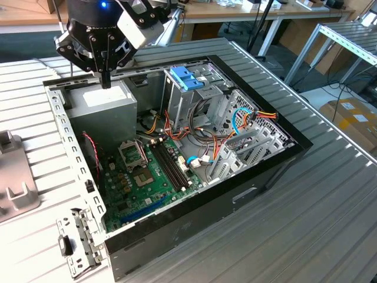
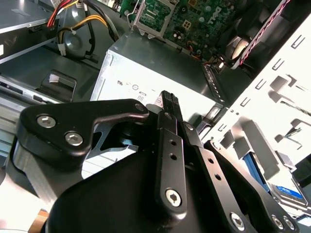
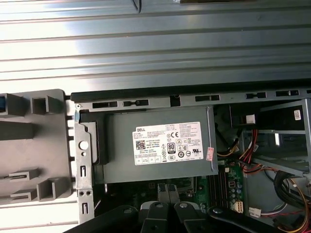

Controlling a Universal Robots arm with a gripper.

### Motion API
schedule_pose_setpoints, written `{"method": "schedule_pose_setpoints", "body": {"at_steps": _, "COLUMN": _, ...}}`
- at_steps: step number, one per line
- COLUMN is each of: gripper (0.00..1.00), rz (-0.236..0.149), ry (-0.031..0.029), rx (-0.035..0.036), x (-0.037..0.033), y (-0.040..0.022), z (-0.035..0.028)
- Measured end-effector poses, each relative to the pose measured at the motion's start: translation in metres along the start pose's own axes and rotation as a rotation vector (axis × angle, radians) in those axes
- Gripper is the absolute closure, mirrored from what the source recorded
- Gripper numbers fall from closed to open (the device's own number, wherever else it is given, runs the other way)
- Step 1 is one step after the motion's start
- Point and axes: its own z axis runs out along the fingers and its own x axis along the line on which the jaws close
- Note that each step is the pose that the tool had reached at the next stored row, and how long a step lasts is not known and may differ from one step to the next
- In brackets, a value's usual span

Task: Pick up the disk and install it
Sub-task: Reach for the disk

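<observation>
Claw hangs closed, gripping nothing. It's just above the grey power supply box in the open computer case

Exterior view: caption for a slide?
Shut gripper poised above the power supply in the open computer case.

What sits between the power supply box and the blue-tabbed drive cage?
In the exterior view, a bundle of yellow, red and black wires runs through the gap between the power supply box and the drive cage.
</observation>
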Motion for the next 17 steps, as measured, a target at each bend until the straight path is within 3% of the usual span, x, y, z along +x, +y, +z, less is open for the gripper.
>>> {"method": "schedule_pose_setpoints", "body": {"at_steps": 17, "gripper": 0.89, "rz": 0.000, "ry": 0.0000, "rx": 0.0000, "x": 0.0053, "y": -0.0004, "z": -0.0002}}
